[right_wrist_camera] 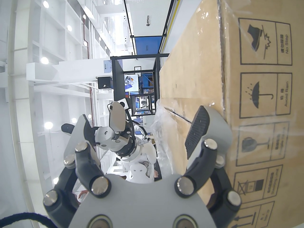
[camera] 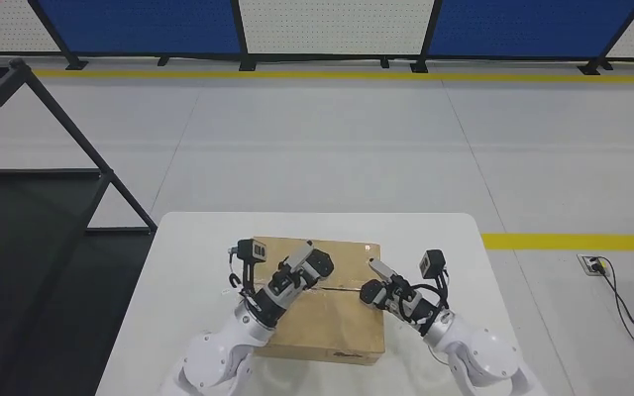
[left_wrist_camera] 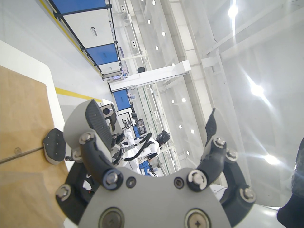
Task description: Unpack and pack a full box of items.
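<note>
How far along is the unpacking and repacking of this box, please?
Nothing looks done yet: the box sits on the table with its flaps closed along the centre seam. In hand: the left gripper and right gripper, both open and empty, sit at the box top near that seam. Left: opening, unpacking and repacking.

Bright, even overhead light fills the hall, ceiling lamps (left_wrist_camera: 233,11) flare into long starred streaks in the left wrist view, clear film (right_wrist_camera: 163,119) on the box (right_wrist_camera: 194,72) shines with glare, and straight lines bow toward both wrist views' edges.
</note>
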`<state>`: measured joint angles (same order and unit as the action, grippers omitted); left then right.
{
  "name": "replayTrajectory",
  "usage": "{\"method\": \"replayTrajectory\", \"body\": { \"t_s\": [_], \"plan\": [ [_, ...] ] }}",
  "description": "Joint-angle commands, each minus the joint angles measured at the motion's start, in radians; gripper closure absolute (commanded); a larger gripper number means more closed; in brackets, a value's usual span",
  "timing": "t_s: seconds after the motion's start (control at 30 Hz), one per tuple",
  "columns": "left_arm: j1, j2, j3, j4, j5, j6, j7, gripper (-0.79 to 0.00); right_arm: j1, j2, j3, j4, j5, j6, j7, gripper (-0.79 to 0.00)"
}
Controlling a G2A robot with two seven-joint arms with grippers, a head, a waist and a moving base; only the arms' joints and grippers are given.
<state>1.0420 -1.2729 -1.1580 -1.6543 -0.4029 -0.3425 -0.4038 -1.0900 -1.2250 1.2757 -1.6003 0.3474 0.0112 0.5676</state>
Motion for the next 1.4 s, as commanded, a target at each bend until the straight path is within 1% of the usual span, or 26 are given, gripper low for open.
{"method": "replayTrajectory", "body": {
  "t_s": [0.0, 0.1, 0.2, 0.27, 0.33, 0.4, 0.47, 0.5, 0.77, 0.9, 1.1, 1.2, 1.37],
  "plan": [
    [0.019, 0.005, -0.030, -0.024, -0.005, -0.003, -0.014, -0.785, 0.000, 0.000, -0.001, -0.004, -0.003, -0.002, 0.004, -0.785],
    [0.048, 0.015, -0.086, -0.055, 0.007, 0.001, -0.038, -0.785, 0.002, 0.000, -0.006, -0.009, -0.009, -0.007, 0.016, -0.785],
    [0.075, 0.028, -0.163, -0.075, 0.016, 0.039, -0.068, -0.785, 0.006, 0.001, -0.010, -0.010, -0.022, -0.014, 0.032, -0.785],
    [0.088, 0.038, -0.218, -0.081, 0.029, 0.102, -0.095, -0.785, 0.008, 0.001, -0.010, -0.010, -0.024, -0.014, 0.035, -0.785],
    [0.095, 0.049, -0.279, -0.085, 0.002, 0.170, -0.151, -0.785, 0.011, 0.002, -0.008, -0.006, -0.024, -0.014, 0.038, -0.785],
    [0.097, 0.061, -0.342, -0.079, 0.009, 0.232, -0.209, -0.785, 0.014, 0.002, -0.007, -0.001, -0.024, -0.015, 0.042, -0.785],
    [0.098, 0.073, -0.396, -0.068, 0.007, 0.277, -0.286, -0.785, 0.017, 0.002, -0.006, 0.004, -0.024, -0.016, 0.046, -0.785],
    [0.098, 0.075, -0.405, -0.066, 0.003, 0.280, -0.297, -0.785, 0.018, 0.002, -0.006, 0.006, -0.023, -0.017, 0.047, -0.785],
    [0.100, 0.075, -0.405, -0.066, 0.004, 0.281, -0.292, -0.785, 0.028, 0.003, -0.007, 0.011, -0.027, -0.012, 0.053, -0.785],
    [0.114, 0.079, -0.411, -0.071, 0.031, 0.328, -0.268, -0.785, 0.032, 0.003, -0.007, 0.010, -0.029, -0.007, 0.054, -0.785],
    [0.099, 0.089, -0.406, -0.044, 0.098, 0.451, -0.274, -0.785, 0.039, 0.003, -0.010, 0.008, -0.036, 0.001, 0.059, -0.785],
    [0.087, 0.091, -0.390, -0.018, 0.114, 0.480, -0.269, -0.785, 0.041, 0.004, -0.012, 0.008, -0.039, 0.003, 0.061, -0.785],
    [0.060, 0.089, -0.358, 0.025, 0.115, 0.482, -0.248, -0.785, 0.042, 0.004, -0.013, 0.008, -0.041, 0.006, 0.065, -0.785]
  ]
}}
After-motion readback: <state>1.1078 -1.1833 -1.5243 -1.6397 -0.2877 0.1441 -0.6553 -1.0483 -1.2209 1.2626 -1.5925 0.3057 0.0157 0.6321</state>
